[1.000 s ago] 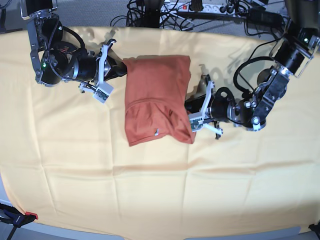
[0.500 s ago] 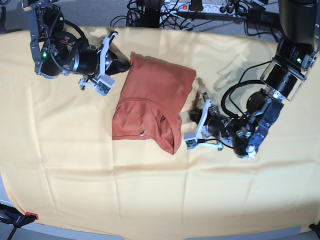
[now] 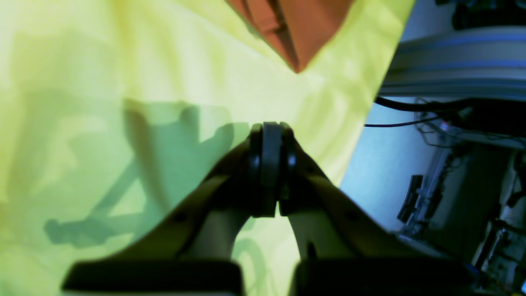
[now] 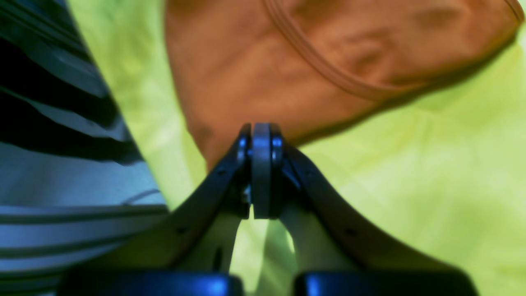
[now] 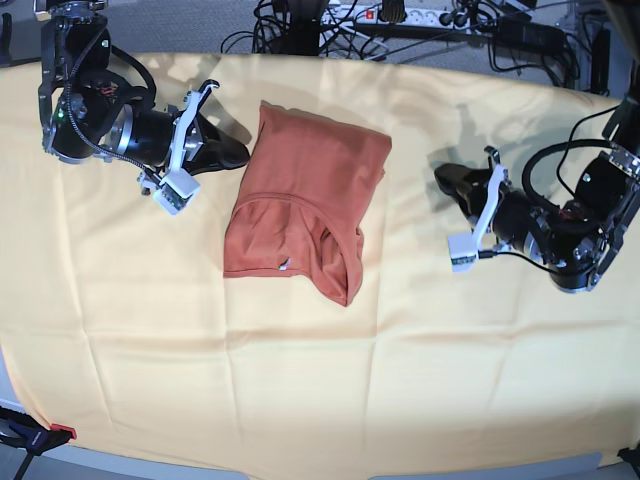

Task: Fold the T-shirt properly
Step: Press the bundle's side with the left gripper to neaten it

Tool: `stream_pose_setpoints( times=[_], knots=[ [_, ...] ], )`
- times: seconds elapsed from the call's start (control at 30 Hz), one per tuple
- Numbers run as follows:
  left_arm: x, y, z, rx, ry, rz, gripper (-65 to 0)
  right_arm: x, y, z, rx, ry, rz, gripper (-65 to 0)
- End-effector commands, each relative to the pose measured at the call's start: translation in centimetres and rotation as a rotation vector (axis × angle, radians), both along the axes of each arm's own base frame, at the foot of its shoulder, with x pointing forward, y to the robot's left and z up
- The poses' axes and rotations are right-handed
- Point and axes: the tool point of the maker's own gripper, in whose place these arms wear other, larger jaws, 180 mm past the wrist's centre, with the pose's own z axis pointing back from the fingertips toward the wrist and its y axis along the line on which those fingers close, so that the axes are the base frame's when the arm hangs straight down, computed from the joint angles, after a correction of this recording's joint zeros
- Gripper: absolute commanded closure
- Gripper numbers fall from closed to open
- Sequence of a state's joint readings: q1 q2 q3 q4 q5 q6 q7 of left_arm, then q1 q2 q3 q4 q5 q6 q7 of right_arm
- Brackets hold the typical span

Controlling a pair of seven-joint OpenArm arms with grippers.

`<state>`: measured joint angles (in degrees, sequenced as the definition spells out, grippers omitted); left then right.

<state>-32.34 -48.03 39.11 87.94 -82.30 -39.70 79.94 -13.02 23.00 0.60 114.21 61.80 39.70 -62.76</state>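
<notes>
The rust-orange T-shirt lies folded into a compact slanted bundle on the yellow cloth, its small white tag near the lower edge. My right gripper is shut and empty just left of the shirt's upper left edge. In the right wrist view its tips sit right before the T-shirt. My left gripper is shut and empty, well to the right of the shirt. The left wrist view shows its tips over bare cloth, with a corner of the T-shirt far ahead.
The yellow cloth covers the whole table. Black cables and a power strip run along the far edge. A red clamp grips the near left corner. Equipment and wires show beyond the table edge in the left wrist view.
My left gripper has pulled away from the shirt to the right. My right gripper has backed off a little to the left. The shirt turned earlier and now lies still.
</notes>
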Motion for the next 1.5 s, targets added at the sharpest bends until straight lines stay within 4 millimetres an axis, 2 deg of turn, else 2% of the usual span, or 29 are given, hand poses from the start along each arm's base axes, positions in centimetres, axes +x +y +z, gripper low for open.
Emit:
stream_pose_setpoints(
  times=[0.0, 0.3, 0.4, 0.53, 0.63, 0.73, 0.83, 1.03, 1.47],
  knots=[
    [0.1, -0.2, 1.0, -0.022, -0.021, -0.012, 0.0, 0.3, 0.3, 1.4, 0.044, -0.036, 0.008, 0.0],
    [-4.6, -2.7, 0.3, -0.070, 0.022, -0.125, 0.0, 0.8, 0.6, 2.4, 0.080, -0.053, 0.015, 0.0],
    [-5.1, -3.9, -0.1, -0.090, -0.001, -0.140, 0.0, 1.3, 0.5, 2.6, 0.063, -0.072, 0.012, 0.0],
    [-3.4, -6.7, 0.0, -0.169, -0.101, -0.102, 0.0, 2.5, -0.4, 2.2, -0.018, -0.112, -0.005, 0.0],
    [-2.0, -8.7, 1.5, -0.244, -0.148, -0.082, 0.0, 2.6, -0.6, 2.0, -0.035, -0.116, -0.011, 0.0],
    [-0.4, -9.7, 3.1, -0.305, -0.200, -0.046, 0.0, 2.3, -0.9, 1.3, -0.059, -0.104, -0.016, 0.0],
    [0.8, -9.7, 4.0, -0.326, -0.242, -0.014, 0.0, 2.1, -1.1, 0.8, -0.079, -0.094, -0.019, 0.0],
    [4.0, -8.8, 3.6, -0.265, -0.416, 0.043, 0.0, 2.1, -1.0, 0.8, -0.073, -0.095, -0.019, 0.0],
    [4.9, -11.6, 4.8, -0.337, -0.464, 0.047, 0.0, 2.3, -1.4, 0.6, -0.101, -0.107, -0.029, 0.0]
  ],
)
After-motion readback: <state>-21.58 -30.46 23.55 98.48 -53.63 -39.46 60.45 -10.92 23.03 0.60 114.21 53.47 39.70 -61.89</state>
